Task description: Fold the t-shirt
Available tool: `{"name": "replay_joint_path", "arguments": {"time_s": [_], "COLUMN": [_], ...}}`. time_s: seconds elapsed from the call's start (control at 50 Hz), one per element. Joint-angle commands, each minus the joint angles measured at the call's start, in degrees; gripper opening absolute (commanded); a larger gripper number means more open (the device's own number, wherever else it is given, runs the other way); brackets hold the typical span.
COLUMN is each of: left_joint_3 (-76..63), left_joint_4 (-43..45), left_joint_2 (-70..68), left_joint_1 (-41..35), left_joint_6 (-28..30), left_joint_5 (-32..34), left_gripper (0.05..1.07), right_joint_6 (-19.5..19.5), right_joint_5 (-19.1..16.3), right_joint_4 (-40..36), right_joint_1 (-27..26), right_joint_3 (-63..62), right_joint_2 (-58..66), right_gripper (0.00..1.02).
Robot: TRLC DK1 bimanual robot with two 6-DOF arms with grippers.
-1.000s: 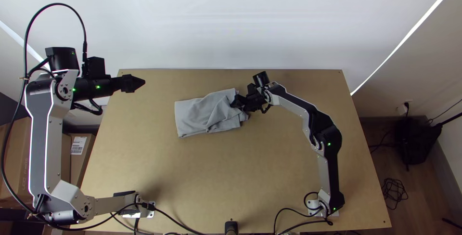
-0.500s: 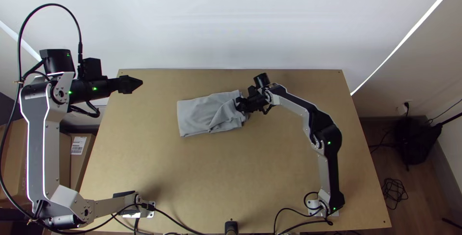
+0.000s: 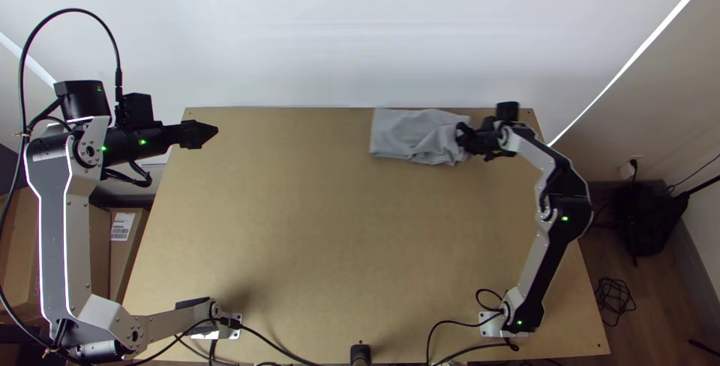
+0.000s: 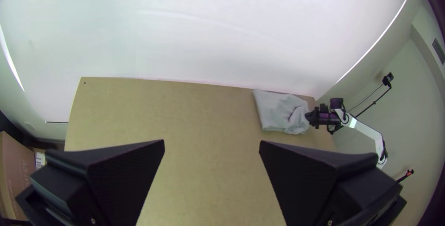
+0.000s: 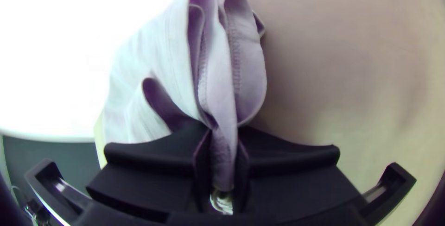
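The grey t-shirt (image 3: 409,132) lies as a folded bundle at the table's far right, flat on its left part and bunched on its right. My right gripper (image 3: 463,138) is at its right end; in the right wrist view the right gripper (image 5: 221,152) is shut on gathered layers of the shirt (image 5: 174,64). Over the far left corner of the table hangs my left gripper (image 3: 213,133), well away from the cloth. In the left wrist view the left gripper (image 4: 212,149) has its fingers wide apart with nothing between them, and the t-shirt (image 4: 277,110) lies far off.
The wooden table (image 3: 300,253) spreads bare in front of and left of the shirt. A white wall (image 3: 360,28) rises at its far edge. Cardboard boxes (image 3: 127,253) stand beyond the left edge, and cables (image 3: 450,328) run along the near edge.
The right gripper has carried the t-shirt from the table's middle toward the far right corner, dragging the whole bundle along. The left arm has shifted slightly to the left.
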Motion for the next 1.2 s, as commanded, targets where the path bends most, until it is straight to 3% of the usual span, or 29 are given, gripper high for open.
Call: {"name": "replay_joint_path", "arguments": {"time_s": [0.0, 0.16, 0.26, 0.28, 0.32, 0.38, 0.4, 0.58, 0.84, 0.9, 0.96, 1.18], "left_joint_3": [-0.4, -0.2, -0.4, -0.5, -0.7, -0.9, -1.1, -2.3, -6.0, -6.4, -6.5, -6.7], "left_joint_4": [-0.6, -0.5, -0.5, -0.5, -0.5, -0.5, -0.5, -0.4, -0.1, -0.1, -0.1, -0.1], "left_joint_2": [-1.3, -1.6, -2.0, -2.1, -2.2, -2.4, -2.4, -3.7, -6.6, -7.0, -7.4, -7.7], "left_joint_1": [0.5, 0.5, 0.5, 0.5, 0.5, 0.4, 0.4, 0.4, 0.9, 0.9, 1.3, 2.5], "left_joint_6": [0.9, 0.9, 1.0, 1.0, 1.0, 1.1, 1.1, 1.4, 3.0, 3.2, 3.6, 4.5], "left_joint_5": [0.8, 0.9, 1.1, 1.1, 1.2, 1.4, 1.4, 1.5, 1.5, 1.5, 1.5, 1.5], "left_gripper": [1.03, 1.03, 1.03, 1.03, 1.03, 1.03, 1.03, 1.03, 1.03, 1.03, 1.03, 1.03], "right_joint_6": [2.1, 2.1, 0.6, 0.2, -1.4, -3.1, -3.6, -8.0, -6.9, -5.6, -4.1, -0.7], "right_joint_5": [2.5, 6.7, 7.2, 7.2, 7.2, 7.3, 7.3, 13.4, 13.4, 12.1, 8.6, 3.4], "right_joint_4": [1.0, 2.3, 2.5, 2.5, 2.5, 2.5, 2.5, 2.8, -0.2, -5.0, -8.3, -10.4], "right_joint_1": [-5.9, -13.8, -17.7, -18.3, -19.0, -20.2, -20.4, -23.8, -22.8, -22.0, -21.5, -19.5], "right_joint_3": [-3.1, -8.3, -12.1, -12.7, -14.0, -15.5, -15.9, -17.3, -13.0, -9.8, -7.3, -1.3], "right_joint_2": [-4.5, -9.6, -12.4, -12.8, -13.8, -15.6, -16.2, -22.2, -24.1, -22.2, -20.5, -13.6], "right_gripper": [0.02, 0.02, 0.03, 0.07, 0.31, 0.89, 0.98, 0.99, 0.99, 0.99, 0.99, 0.99]}}
